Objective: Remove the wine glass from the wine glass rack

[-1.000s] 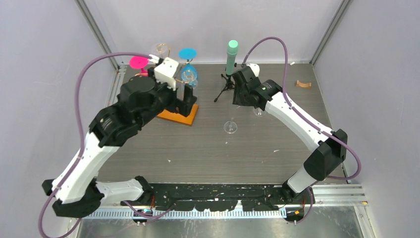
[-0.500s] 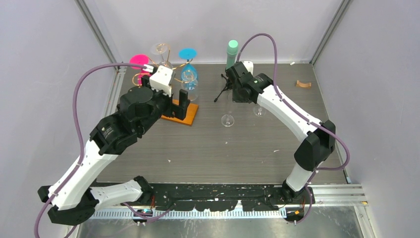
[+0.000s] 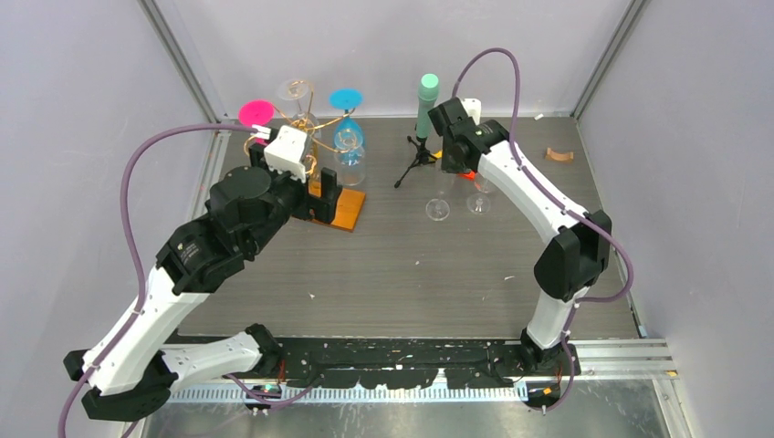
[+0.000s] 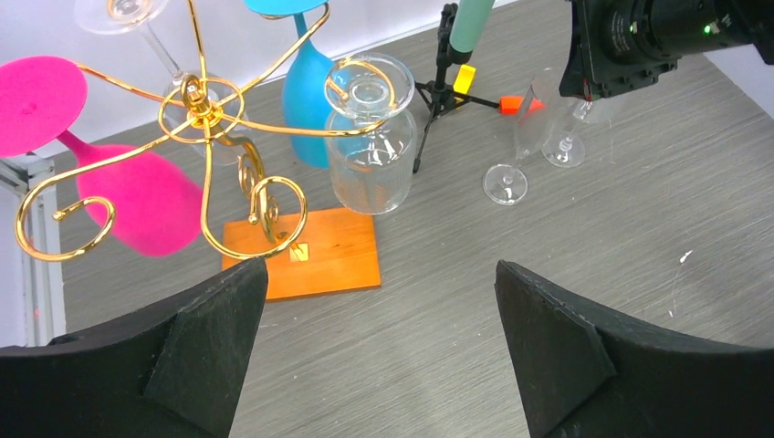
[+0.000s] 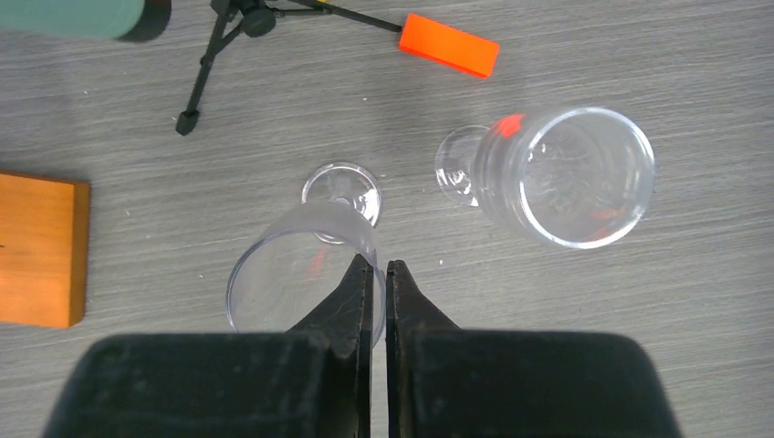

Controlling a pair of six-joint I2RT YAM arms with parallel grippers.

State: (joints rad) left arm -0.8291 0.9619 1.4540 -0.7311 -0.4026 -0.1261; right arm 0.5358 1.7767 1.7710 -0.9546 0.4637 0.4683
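Note:
The wine glass rack, gold wire on an orange wooden base, stands at the back left. From it hang a clear wine glass, a pink one, a blue one and another clear one. My left gripper is open in front of the base, holding nothing. My right gripper is shut on the rim of a clear wine glass off the rack, foot on the table. A second clear glass stands beside it.
A mint-green cylinder on a black tripod stands just left of my right wrist. A small orange block lies by the tripod's feet. A brown curved piece lies at the back right. Walls enclose the table on three sides.
My right gripper has shut on the clear glass's rim and carried it back and right, next to the other glass. The left arm has drawn back leftward from the rack, still open.

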